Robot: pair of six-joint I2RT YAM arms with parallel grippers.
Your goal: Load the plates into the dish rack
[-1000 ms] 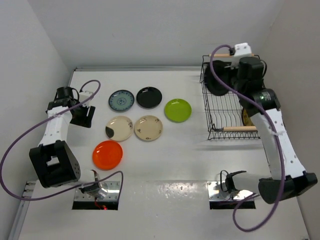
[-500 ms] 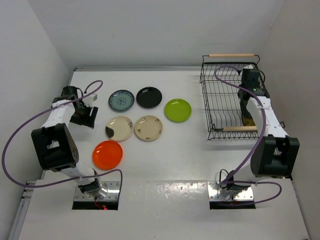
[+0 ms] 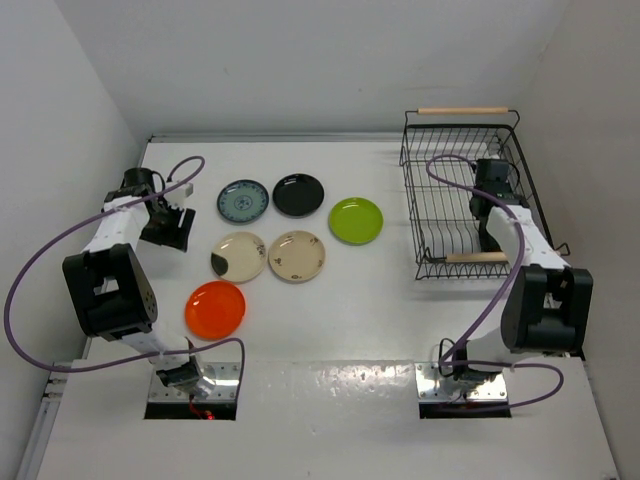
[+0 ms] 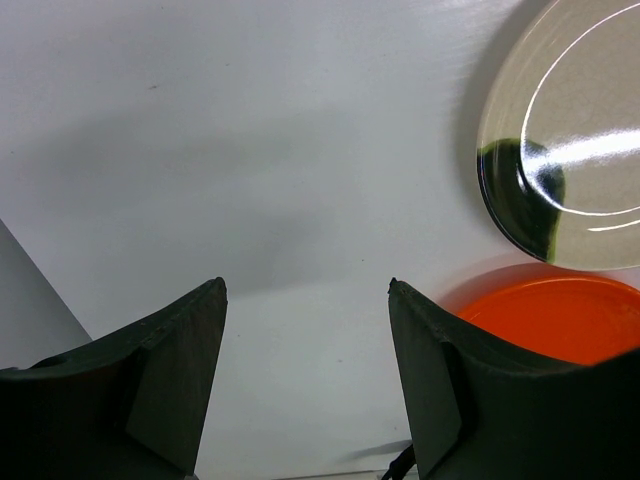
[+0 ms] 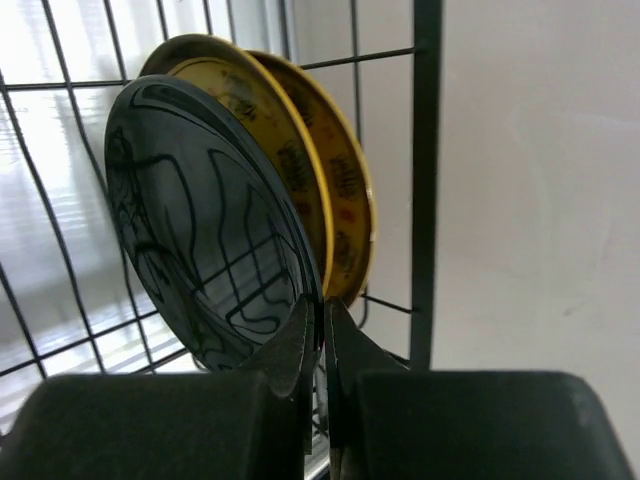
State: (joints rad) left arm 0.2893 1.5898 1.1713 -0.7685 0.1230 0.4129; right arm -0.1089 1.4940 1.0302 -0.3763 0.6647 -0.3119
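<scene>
The dish rack (image 3: 440,200) stands at the right back of the table. My right gripper (image 3: 489,222) is inside its near right end, shut on the rim of a black plate (image 5: 200,240) held upright. Two brown-and-yellow patterned plates (image 5: 300,150) stand on edge right behind it. My right gripper (image 5: 322,318) pinches the plate's upper edge. On the table lie the teal plate (image 3: 243,201), a black plate (image 3: 298,194), the lime green plate (image 3: 356,220), two cream plates (image 3: 239,256) (image 3: 297,256) and the orange-red plate (image 3: 215,309). My left gripper (image 3: 166,226) (image 4: 305,290) is open and empty, left of them.
The rack has light wooden handles at the back (image 3: 465,110) and front (image 3: 478,257). White walls close the table at the back and both sides. In the left wrist view a cream plate with a dark patch (image 4: 570,150) and the orange-red plate (image 4: 560,320) lie to the right.
My right arm has come down from above the rack's back end to its near right end, carrying the black plate next to the patterned plates. The left arm barely moved.
</scene>
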